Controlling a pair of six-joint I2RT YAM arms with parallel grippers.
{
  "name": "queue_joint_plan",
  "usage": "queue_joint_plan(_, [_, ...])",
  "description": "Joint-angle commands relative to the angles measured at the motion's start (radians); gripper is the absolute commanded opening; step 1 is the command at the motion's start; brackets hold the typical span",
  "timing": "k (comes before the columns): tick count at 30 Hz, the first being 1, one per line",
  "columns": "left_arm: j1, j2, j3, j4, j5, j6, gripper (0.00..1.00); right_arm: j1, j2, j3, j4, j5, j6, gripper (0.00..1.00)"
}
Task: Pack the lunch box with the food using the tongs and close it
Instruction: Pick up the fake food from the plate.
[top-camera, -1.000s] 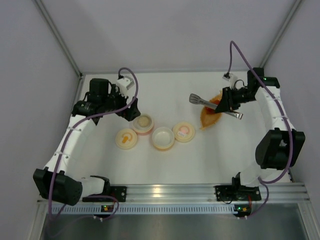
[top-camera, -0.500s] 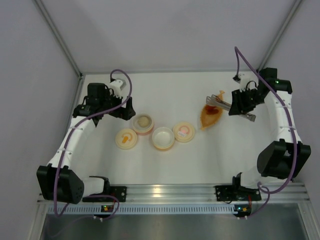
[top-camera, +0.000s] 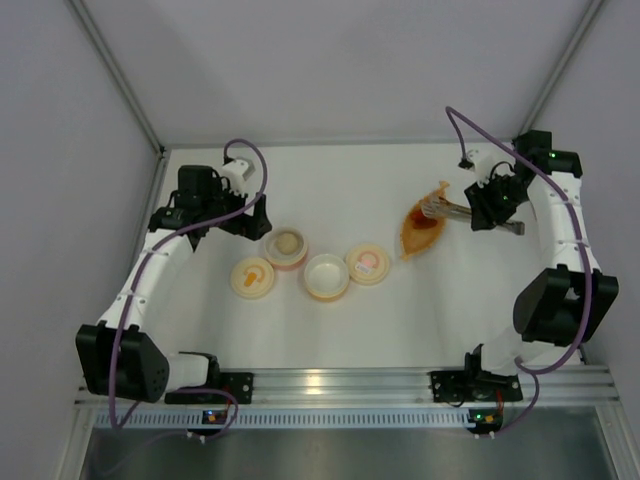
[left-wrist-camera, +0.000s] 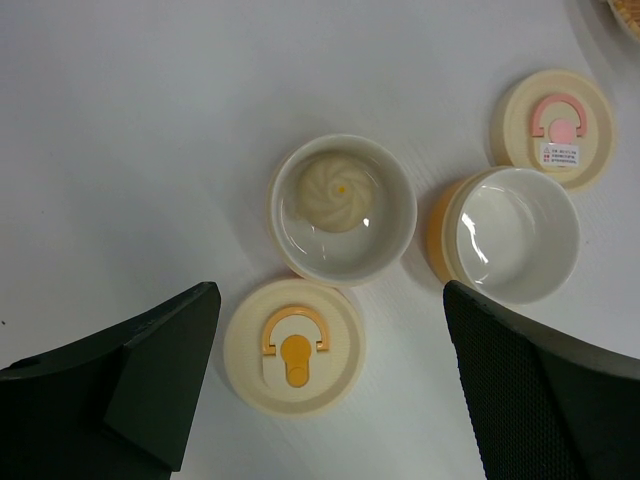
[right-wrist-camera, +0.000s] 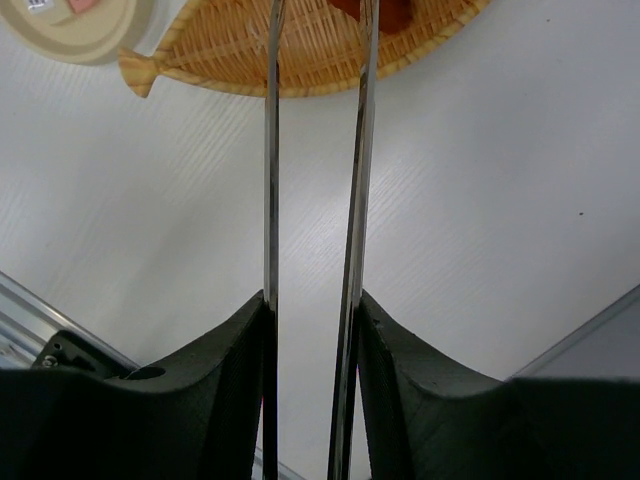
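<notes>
Pale ball (left-wrist-camera: 330, 188) in white bowl (left-wrist-camera: 385, 238), orange-tabbed lid (left-wrist-camera: 293, 360) just beside

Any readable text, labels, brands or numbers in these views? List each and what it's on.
White sticker on the round cream lid with pink handle: red mark and tiny print, too small to read.
No other words, brands, numbers or signs legible in any view.

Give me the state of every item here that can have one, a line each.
left gripper: open, holding nothing.
right gripper: shut on the tongs.
tongs: held, arms apart, reaching over the leaf dish.
bun container: uncovered, pale bun inside.
second container: uncovered, empty.
orange-handled lid: off, flat on the table.
pink-handled lid: off, flat on the table.
leaf dish: holds the red-orange piece.
</notes>
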Motion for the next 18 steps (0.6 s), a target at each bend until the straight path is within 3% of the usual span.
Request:
queue_joint_plan(1, [0.005,0.018,0.019,0.036,0.025,0.005,0.98,-0.019,0.001,0.007,-0.019,0.031,-0.092,0.37])
queue_joint_plan(11, [0.005,0.052,0.043,0.038,0.035,0.008,0.98,-0.011,0.024,0.052,0.056,0.140,-0.301,0.39])
queue_joint_plan(18, [0.005,0.072,0.054,0.041,0.032,0.004,0.98,0.062,-0.008,0.007,0.180,0.266,-0.456,0.41])
